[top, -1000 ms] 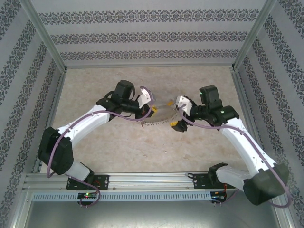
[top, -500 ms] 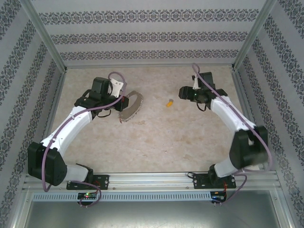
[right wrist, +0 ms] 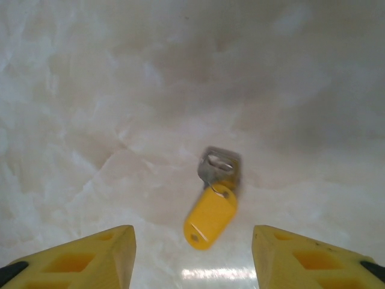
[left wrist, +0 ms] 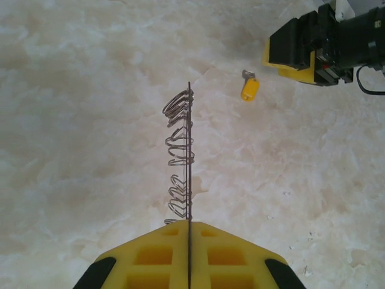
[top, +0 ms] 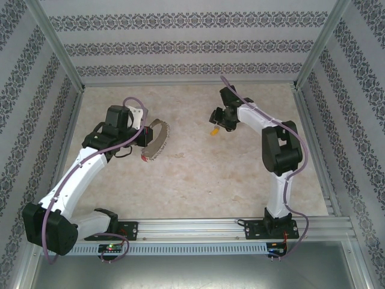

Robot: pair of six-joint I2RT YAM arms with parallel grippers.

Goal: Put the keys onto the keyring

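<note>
A pale, marbled table (top: 198, 180) sits inside a booth with patterned walls.

Your right end effector (right wrist: 194, 259) hangs just above the table with its yellow fingers apart. The orange-yellow key (right wrist: 210, 218) lies flat between them, touching neither, its grey metal end pointing away from the wrist. In the overhead view this end effector (top: 216, 117) is in the far right half of the table, with the key (top: 213, 129) just below it.

Your left end effector (left wrist: 189, 256) is clamped on the keyring (left wrist: 187, 150), holding it on edge, the wire links fanned to one side. Overhead, the ring (top: 157, 139) hangs from that end effector (top: 143, 136), well apart from the key.

To do the pickup well, centre the fingers on the plastic head, lower until they nearly touch the table, then close gently. Leave the metal end sticking out for threading. A thin, flat key probably slips easily.

Half a second ago your right end effector stood to the right of the key; it is now over it with the fingers closer together. The key has not moved. The left arm has drawn the ring a little further left.
</note>
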